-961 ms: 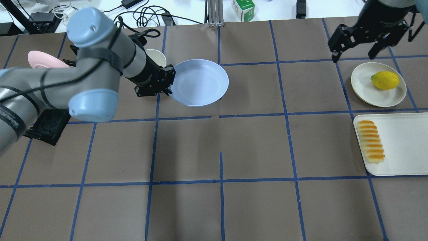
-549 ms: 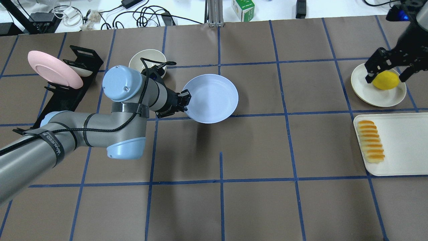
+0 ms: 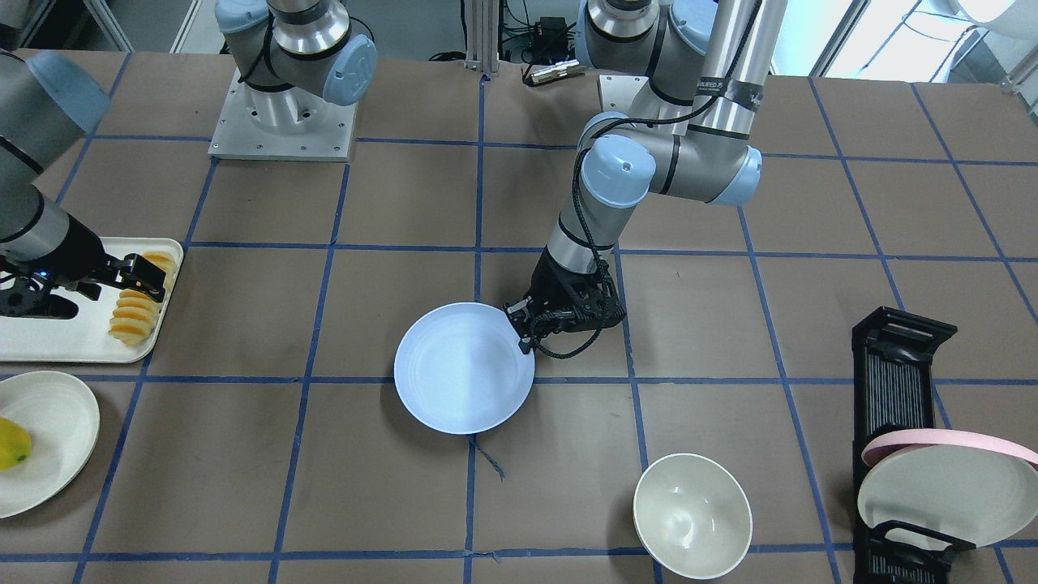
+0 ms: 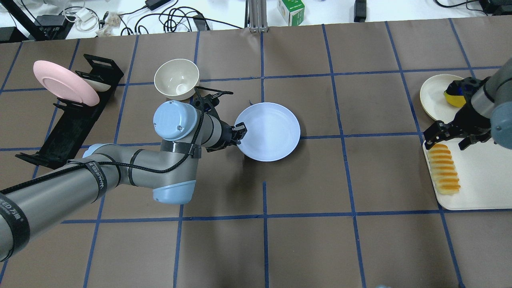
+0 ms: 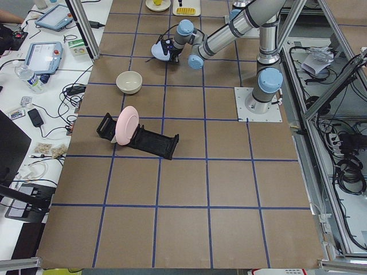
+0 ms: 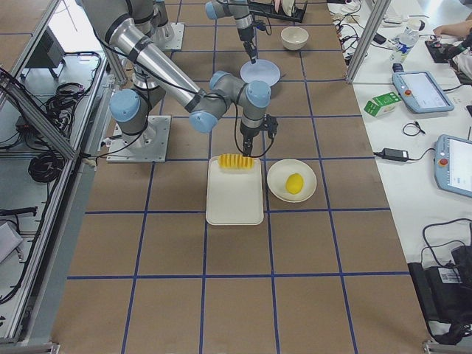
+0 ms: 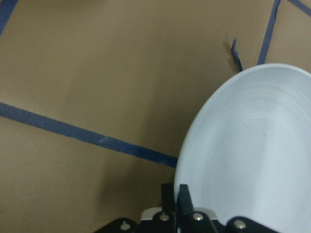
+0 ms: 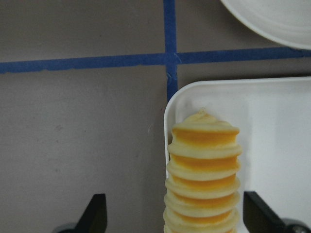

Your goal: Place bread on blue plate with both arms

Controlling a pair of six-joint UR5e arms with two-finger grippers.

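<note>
We put the bread [image 4: 443,169] on the white tray [image 4: 480,176], at the table's end on the robot's right. It lies along the tray edge that faces the table centre. Its long axis runs away from the robot, near to far.

The right gripper [image 4: 447,140] hangs over the loaf's far end. Its jaws are spread wide and hold nothing. In the right wrist view one finger shows on each side of the bread [image 8: 204,179], so the opening runs across the short width, square to the long axis. That is the relation which counts: we judge that a drop and a close would take the loaf across its narrow side, near one end rather than mid-length. Height above the loaf is hard to read, and we see no contact.

The left gripper [image 4: 240,132] is clamped on the rim of the blue plate [image 4: 272,130] at the table centre, on the plate's robot-left side. We cannot tell whether the plate sits flat. It is bare and well apart from the bread, off to the loaf's left, so the right arm is plainly the nearer one for the pick.
</note>
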